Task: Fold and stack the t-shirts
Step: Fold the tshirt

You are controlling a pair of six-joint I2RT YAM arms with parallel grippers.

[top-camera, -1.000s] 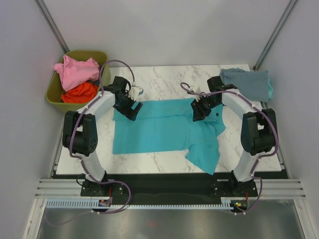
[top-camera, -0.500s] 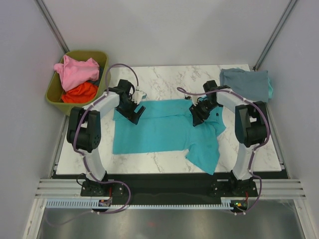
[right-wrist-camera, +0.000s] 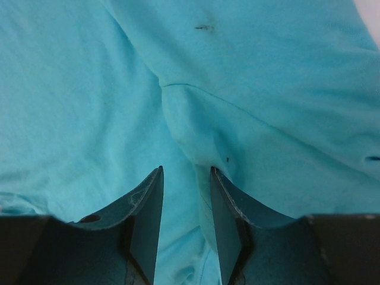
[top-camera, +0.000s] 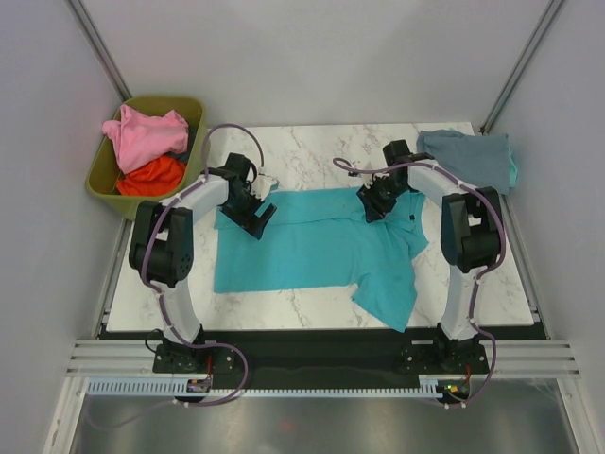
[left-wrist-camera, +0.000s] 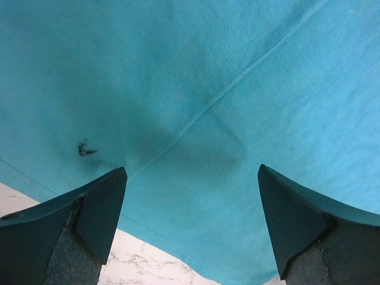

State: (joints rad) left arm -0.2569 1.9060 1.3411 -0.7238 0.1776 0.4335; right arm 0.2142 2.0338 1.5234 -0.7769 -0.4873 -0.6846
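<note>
A bright teal t-shirt (top-camera: pixel 312 246) lies spread on the marble table, one sleeve hanging toward the near right. My left gripper (top-camera: pixel 253 216) hovers over its far left edge, jaws wide open and empty; the left wrist view shows the teal t-shirt (left-wrist-camera: pixel 208 89) under my left gripper (left-wrist-camera: pixel 193 172). My right gripper (top-camera: pixel 375 200) presses on the shirt's far right part. In the right wrist view my right gripper (right-wrist-camera: pixel 185 169) stands half closed, a raised ridge of the teal t-shirt (right-wrist-camera: pixel 267 77) between the jaws, touching the right finger only. A grey-blue t-shirt (top-camera: pixel 468 156) lies at the far right corner.
An olive-green bin (top-camera: pixel 99 180) stands off the table's far left corner, holding a pink t-shirt (top-camera: pixel 142 132) and an orange-red t-shirt (top-camera: pixel 151 175). Bare marble table (top-camera: pixel 312 151) shows beyond the teal shirt. Grey walls enclose the table.
My right gripper has slid away from me along the teal shirt and its jaws have narrowed a little. My left gripper lowered slightly and stays open.
</note>
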